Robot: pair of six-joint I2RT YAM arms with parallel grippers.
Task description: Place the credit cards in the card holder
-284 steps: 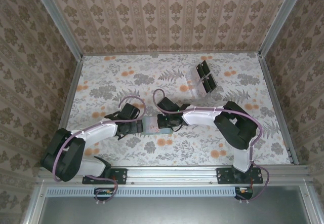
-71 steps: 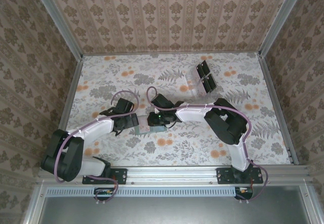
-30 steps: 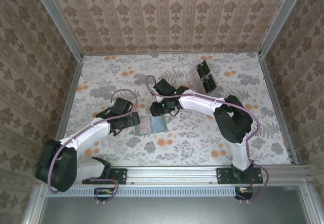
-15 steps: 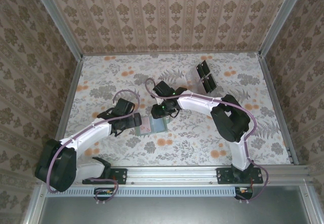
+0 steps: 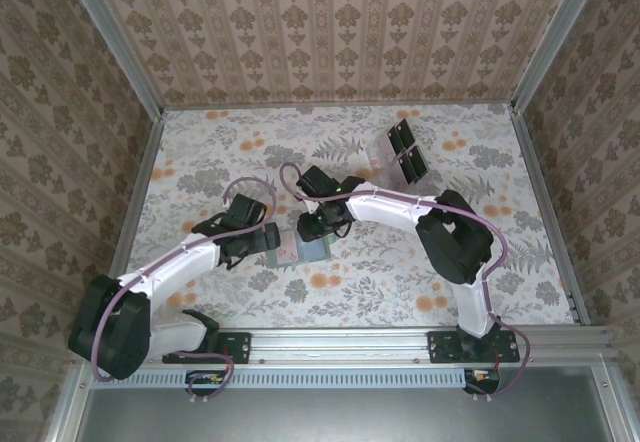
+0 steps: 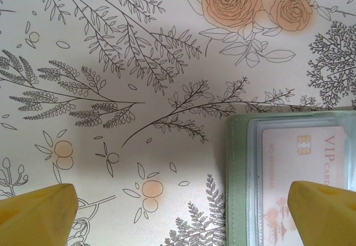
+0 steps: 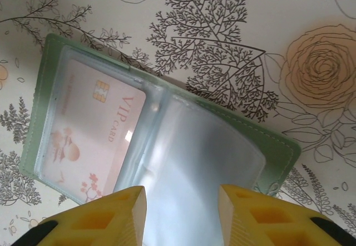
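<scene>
The card holder lies open on the flowered table, dull green with clear sleeves inside. One pinkish credit card marked VIP sits in its left pocket. My right gripper hovers over the holder's right half, open; its yellow fingertips flank the bare clear sleeve and hold nothing. My left gripper is wide open at the holder's left edge. One of its fingertips is over the card, the other over bare table. The holder's green border runs between them.
A clear rack with dark square panels stands at the back right. Patterned walls and metal rails close in the table on all sides. The right arm arches across the middle.
My right gripper has moved higher over the open holder, and its jaws have widened a little. The left gripper has stayed wide open at the holder's left edge.
</scene>
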